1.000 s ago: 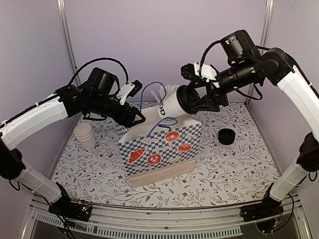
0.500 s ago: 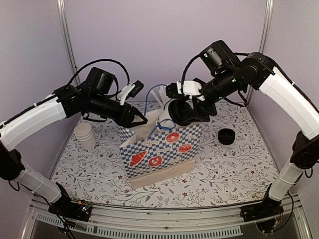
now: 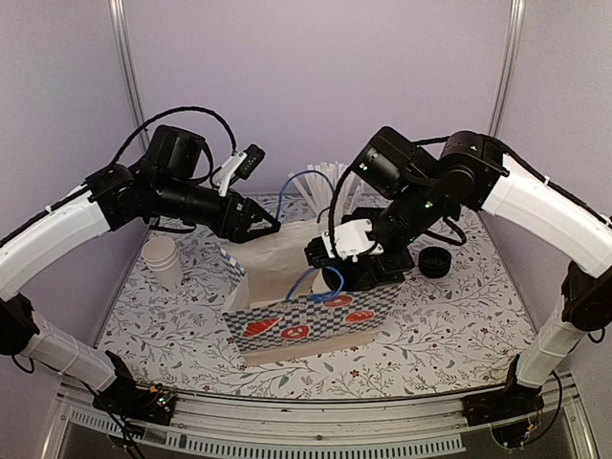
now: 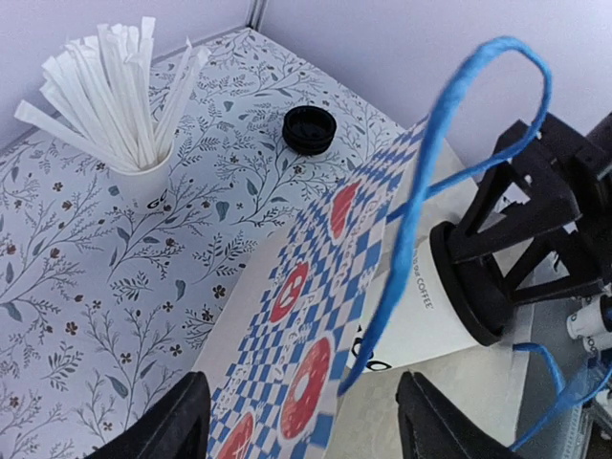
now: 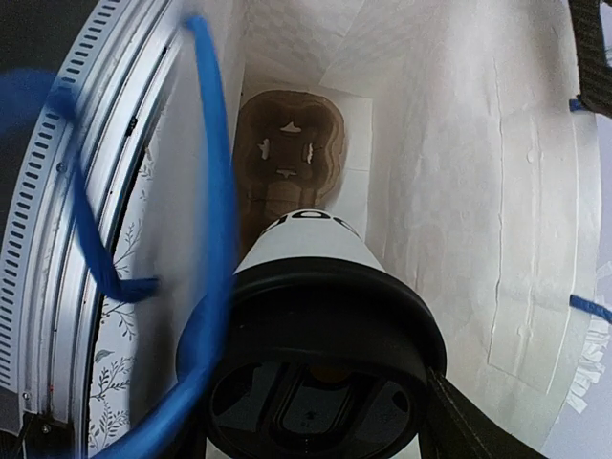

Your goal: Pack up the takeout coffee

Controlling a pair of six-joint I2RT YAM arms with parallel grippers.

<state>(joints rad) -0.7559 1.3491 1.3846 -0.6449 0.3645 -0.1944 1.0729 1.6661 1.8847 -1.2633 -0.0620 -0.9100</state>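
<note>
The takeout coffee (image 4: pixel 426 320), a white cup with black lettering and a black lid (image 5: pixel 316 382), hangs inside the mouth of the blue-checked paper bag (image 3: pixel 306 320). My right gripper (image 3: pixel 349 263) is shut on the cup at its lid, and one finger (image 5: pixel 478 430) shows beside the lid. Below the cup, a brown cardboard holder (image 5: pixel 287 163) lies at the bag's bottom. My left gripper (image 3: pixel 260 229) is at the bag's back left rim. Its fingers (image 4: pixel 182 426) stand wide apart with the checked bag wall (image 4: pixel 316 316) between them. The bag leans with its mouth open.
A white cup of straws (image 3: pixel 320 186) stands behind the bag and also shows in the left wrist view (image 4: pixel 129 115). A stack of white cups (image 3: pixel 163 258) is at the left. A loose black lid (image 3: pixel 435 261) lies at the right. Blue bag handles (image 4: pixel 459 163) loop near the cup.
My right gripper has swung down and left with the coffee, from above the bag into its mouth. The bag has tipped and its mouth has widened. My left gripper has stayed at the rim.
</note>
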